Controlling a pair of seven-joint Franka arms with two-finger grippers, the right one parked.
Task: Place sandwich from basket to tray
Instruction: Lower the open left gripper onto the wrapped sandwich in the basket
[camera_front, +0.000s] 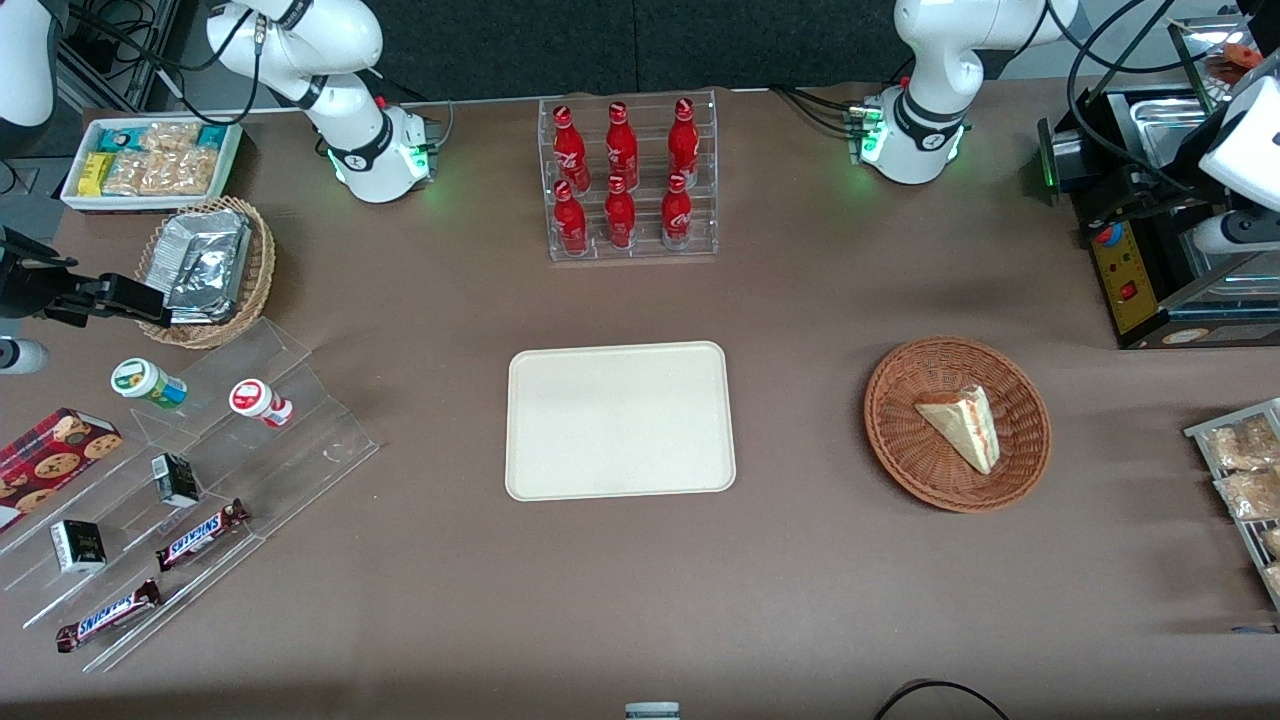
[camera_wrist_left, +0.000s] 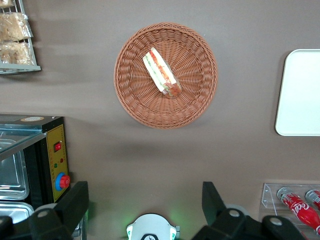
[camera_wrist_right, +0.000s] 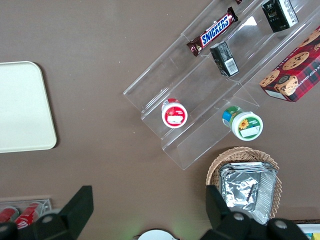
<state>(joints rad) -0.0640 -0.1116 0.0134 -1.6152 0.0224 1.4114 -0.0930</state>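
Sandwich: a small triangular wedge of pale white bread (camera_front: 963, 424) with red and green filling along its cut edge lies inside the basket, slightly off its centre.
Basket: a round, shallow, reddish-brown woven wicker bowl (camera_front: 1020, 465) sits on the table toward the working arm's end, well apart from the tray, with bare tabletop between them.
Tray: a flat cream-coloured rectangular tray (camera_front: 619, 420) with rounded corners and a low rim lies mid-table with nothing on it.
Gripper: the left arm's black two-finger gripper (camera_wrist_left: 145, 202) hangs high above the table near the arm's base, fingers spread wide, nothing between them.
Edges: a black and yellow machine (camera_front: 1130, 270) stands near the basket, farther from the front camera.
Surface: a matte brown tabletop (camera_front: 800, 580).
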